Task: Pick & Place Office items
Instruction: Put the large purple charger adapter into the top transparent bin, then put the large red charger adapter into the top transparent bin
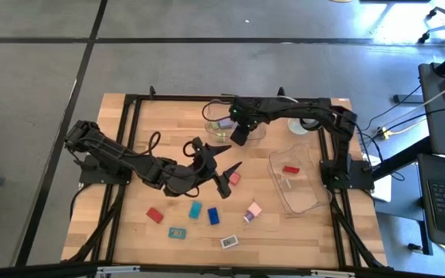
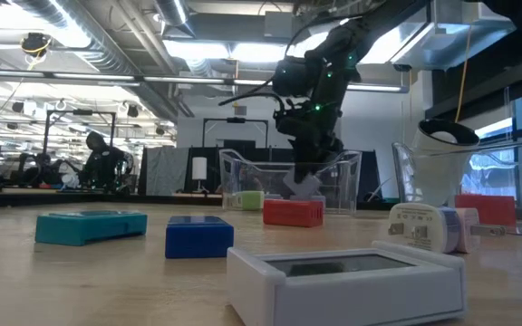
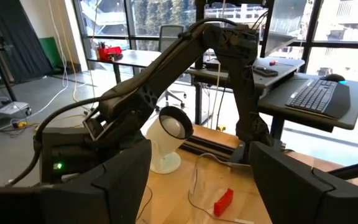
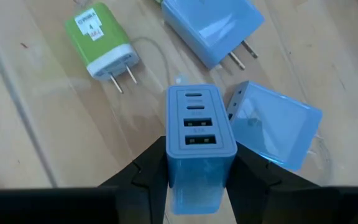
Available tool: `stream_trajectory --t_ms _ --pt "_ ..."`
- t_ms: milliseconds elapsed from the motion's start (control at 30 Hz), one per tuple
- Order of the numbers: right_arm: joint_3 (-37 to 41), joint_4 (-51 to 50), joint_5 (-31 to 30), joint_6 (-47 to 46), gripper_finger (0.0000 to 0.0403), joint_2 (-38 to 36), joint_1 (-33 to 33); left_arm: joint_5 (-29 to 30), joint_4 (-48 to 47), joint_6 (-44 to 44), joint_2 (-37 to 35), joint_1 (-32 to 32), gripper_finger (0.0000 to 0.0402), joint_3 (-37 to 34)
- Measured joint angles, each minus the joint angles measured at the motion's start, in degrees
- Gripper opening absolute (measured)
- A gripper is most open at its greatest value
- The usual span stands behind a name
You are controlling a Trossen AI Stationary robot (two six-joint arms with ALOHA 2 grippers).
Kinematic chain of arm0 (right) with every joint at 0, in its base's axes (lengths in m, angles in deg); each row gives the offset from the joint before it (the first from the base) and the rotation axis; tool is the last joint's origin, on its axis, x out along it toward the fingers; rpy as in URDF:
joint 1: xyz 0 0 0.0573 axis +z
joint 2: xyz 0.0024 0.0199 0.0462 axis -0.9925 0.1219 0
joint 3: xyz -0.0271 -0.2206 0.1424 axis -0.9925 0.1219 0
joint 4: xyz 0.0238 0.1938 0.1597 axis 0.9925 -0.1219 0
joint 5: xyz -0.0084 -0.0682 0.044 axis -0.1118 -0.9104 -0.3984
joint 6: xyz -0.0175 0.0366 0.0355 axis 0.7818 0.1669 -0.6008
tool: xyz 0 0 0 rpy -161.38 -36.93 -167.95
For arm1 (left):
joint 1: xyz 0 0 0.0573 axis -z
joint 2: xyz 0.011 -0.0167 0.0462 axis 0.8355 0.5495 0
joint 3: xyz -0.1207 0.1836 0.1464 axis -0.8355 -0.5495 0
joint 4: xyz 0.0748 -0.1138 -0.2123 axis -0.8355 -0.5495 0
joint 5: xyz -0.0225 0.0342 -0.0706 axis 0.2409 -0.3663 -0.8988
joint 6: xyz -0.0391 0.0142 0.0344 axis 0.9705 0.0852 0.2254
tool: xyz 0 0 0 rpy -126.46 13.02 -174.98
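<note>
My right gripper [image 1: 238, 136] reaches down into the clear tub [image 1: 212, 116] at the table's far middle, shut on a blue charger block [image 4: 201, 149] whose port face shows. In that tub lie a green plug [image 4: 104, 40] and two pale blue plugs [image 4: 213, 28] [image 4: 272, 124]. My left gripper [image 1: 229, 176] hovers open over the table's middle, above a red item [image 1: 236, 179]. Red [image 1: 154, 215], teal [image 1: 195, 209], blue [image 1: 214, 215], pink [image 1: 253, 211] and white [image 1: 229, 242] items lie on the near table. My right gripper pinches the blue charger between its two fingers, one on each of two opposite side faces [image 4: 169, 171] just behind the port face. The fingers come from above, slanting steeply down. The block hides its own underside, so whether it rests on the tub's floor does not show.
A second clear tub [image 1: 309, 202] at the right holds a red piece [image 1: 290, 170]. A round white-and-black object [image 1: 298, 125] stands at the far right beside the right arm. A flat teal piece [image 1: 178, 232] lies near the front edge.
</note>
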Motion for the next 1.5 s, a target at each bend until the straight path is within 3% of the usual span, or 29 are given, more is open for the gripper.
stream_trajectory --t_ms 200,533,733,867,1167,1333,1500 --pt "0.0 -0.2 0.0 -1.6 0.0147 0.1 0.0 0.0 0.0 0.0 0.0 0.2 0.0267 0.0" --pt "0.0 -3.5 -0.3 -3.0 0.0245 -0.7 0.0 0.0 -0.1 0.0 0.0 0.3 0.0267 0.0" --pt "0.0 -10.9 -9.5 -1.3 0.0262 -8.0 0.5 -0.1 -3.9 -0.1 0.0 0.7 0.0267 0.0" --pt "0.0 -16.5 -12.2 -1.0 0.0257 -15.6 1.3 -1.6 -9.4 3.0 0.0 0.3 0.0267 0.0" --pt "0.0 -25.2 -12.5 -6.4 0.0241 -33.2 4.3 -14.6 -27.2 7.4 2.5 -6.7 0.0267 0.0" --pt "0.0 -27.6 -13.7 -10.6 0.0240 -39.9 7.4 -26.1 -26.8 -1.1 7.8 -9.7 0.0267 0.0" --pt "0.0 -29.4 -13.8 -14.5 0.0240 -43.9 10.7 -32.9 -26.7 -10.1 14.0 -11.5 0.0267 0.0"
